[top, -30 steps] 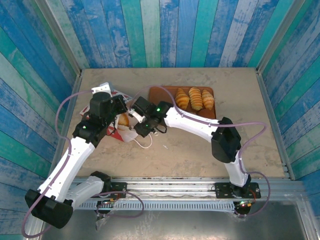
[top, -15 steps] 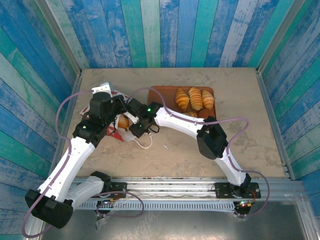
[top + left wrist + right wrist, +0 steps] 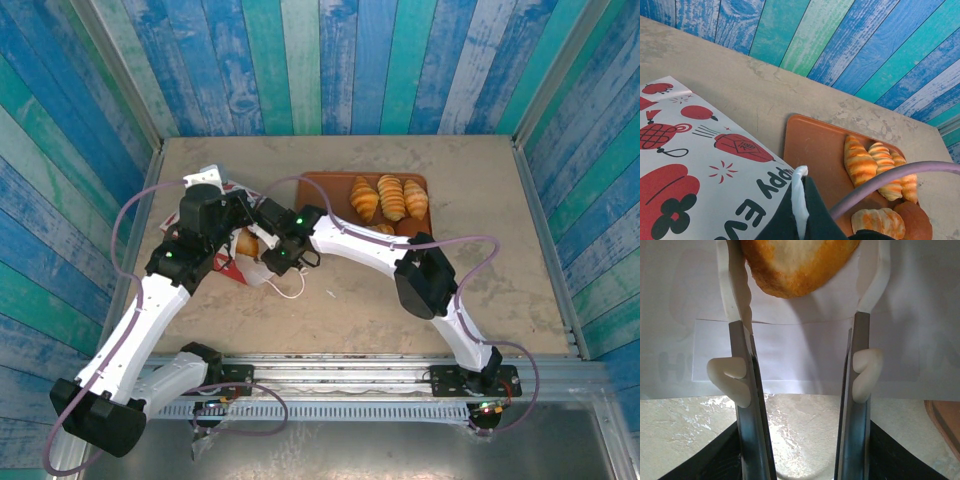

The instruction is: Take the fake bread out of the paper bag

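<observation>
Tabletop (image 3: 400,300) with one paper bag (image 3: 232,266), one tray (image 3: 325,190) and six visible pieces of fake bread.

(a) The paper bag, white with red printed panels (image 3: 700,165), lies near the left edge of the tabletop, its mouth turned toward the centre. One white loop handle (image 3: 290,290) trails from it onto the bare surface on the near side.

(b) The flat brown tray (image 3: 815,150) sits at the middle of the far half, just beside the bag. It carries five pieces. Three are golden ridged croissants set side by side along its far-right part (image 3: 365,198) (image 3: 390,197) (image 3: 415,198). The other two, at its near edge in the left wrist view, are one orange ridged roll (image 3: 875,222) and one smooth brown roll (image 3: 912,225); the right arm covers most of them from above.

(c) The sixth piece, a bun (image 3: 245,243) with an orange rim and pale centre, is inside the mouth of the bag, against its white inner wall (image 3: 805,355).

(d) The left gripper (image 3: 240,220) is at the far side of the bag's mouth. Its jaws are pressed together on a thin white strip of the bag (image 3: 799,210).

(e) The right gripper (image 3: 258,238) reaches into the mouth from the tray side. Its two fingers stand spread, one on each side of the bun (image 3: 802,290). Whether the pads (image 3: 737,285) press on the bun cannot be told.
</observation>
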Motion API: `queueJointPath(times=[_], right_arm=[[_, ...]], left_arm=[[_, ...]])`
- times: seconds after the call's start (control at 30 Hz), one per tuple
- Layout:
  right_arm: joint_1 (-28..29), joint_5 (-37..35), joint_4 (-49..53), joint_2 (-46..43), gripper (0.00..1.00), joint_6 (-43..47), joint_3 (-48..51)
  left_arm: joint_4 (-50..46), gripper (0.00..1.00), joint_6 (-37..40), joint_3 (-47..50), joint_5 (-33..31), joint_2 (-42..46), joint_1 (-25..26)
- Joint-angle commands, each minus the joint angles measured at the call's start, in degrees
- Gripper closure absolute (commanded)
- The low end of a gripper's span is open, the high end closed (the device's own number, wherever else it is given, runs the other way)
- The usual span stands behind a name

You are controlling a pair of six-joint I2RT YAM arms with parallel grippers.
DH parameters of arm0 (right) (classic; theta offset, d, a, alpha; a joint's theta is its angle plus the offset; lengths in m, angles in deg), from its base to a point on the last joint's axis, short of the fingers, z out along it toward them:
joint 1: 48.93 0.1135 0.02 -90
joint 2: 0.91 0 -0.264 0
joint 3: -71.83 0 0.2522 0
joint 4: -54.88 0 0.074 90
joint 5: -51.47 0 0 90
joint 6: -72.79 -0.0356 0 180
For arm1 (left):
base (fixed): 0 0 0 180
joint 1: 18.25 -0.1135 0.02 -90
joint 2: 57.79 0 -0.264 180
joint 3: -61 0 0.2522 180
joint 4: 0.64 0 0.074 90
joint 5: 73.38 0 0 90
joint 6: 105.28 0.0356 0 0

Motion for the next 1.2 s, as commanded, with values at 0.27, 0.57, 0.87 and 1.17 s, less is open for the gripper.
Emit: queueJointPath(times=[0.27,0.57,0.87,1.17], right_arm=[[0.3,-0.8,-1.9,-6.2,0.46,-0.4,3.1],[0.3,-1.1,-2.3,-10.6,0.45,0.3,7.2],[0.3,-1.3,-2.3,-15.2,0.45,1.8,11.5],[0.3,-1.1,-3.0,-20.1,0.45,5.3,17.6]], left_arm=[[1.5,1.0,-0.2,0.6,-0.5,0.3,0.1],[1.5,1.0,-0.2,0.9,-1.0,0.1,0.1],[1.9,1.0,-0.1,0.9,-0.2,-1.0,0.1],[2.0,1.0,0.0,0.9,-0.4,-0.9,0.1]])
